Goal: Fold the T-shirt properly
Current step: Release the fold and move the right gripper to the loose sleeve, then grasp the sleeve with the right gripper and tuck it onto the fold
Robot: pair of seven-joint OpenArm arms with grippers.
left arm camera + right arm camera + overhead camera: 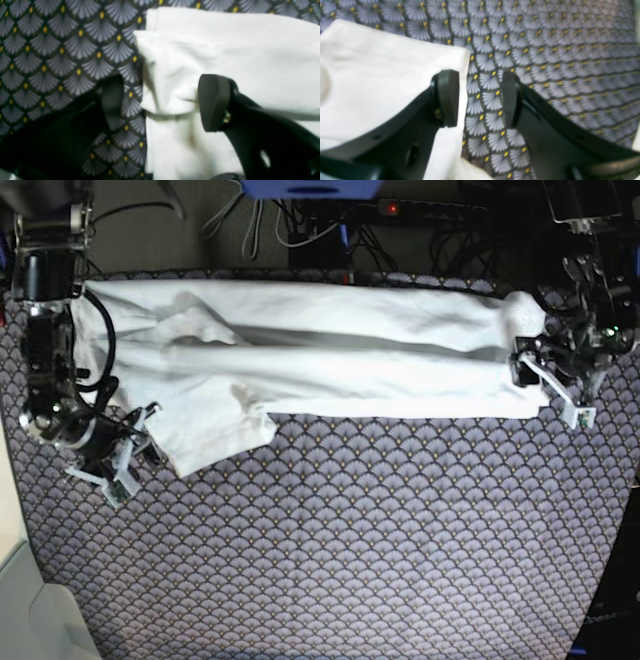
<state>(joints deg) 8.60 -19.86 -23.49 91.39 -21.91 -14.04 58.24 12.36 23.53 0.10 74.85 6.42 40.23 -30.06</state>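
Tablecloth [330, 530] with a grey fan pattern and small yellow dots fills nearly the whole base view, from the lower edge up to the tangle of dark cables [300, 225] along the top. Across its upper half lies the T-shirt [330, 360], white and plain, gathered into a long band with lengthwise folds that runs from the upper left almost to the right edge; at its lower left a looser flap hangs down toward the middle left of the frame.

At the right end of the band sits the left gripper [555, 390]. In the left wrist view [160, 102] its jaws stand wide apart, one pad over the patterned cloth and the other over the white fabric, with a rumpled edge of the shirt lying between them, not pinched.

At the lower left the right gripper [112, 465] hovers just beside the hanging flap. In the right wrist view [480, 97] it is released too, one pad above the shirt's edge, the other above bare tablecloth, nothing held.
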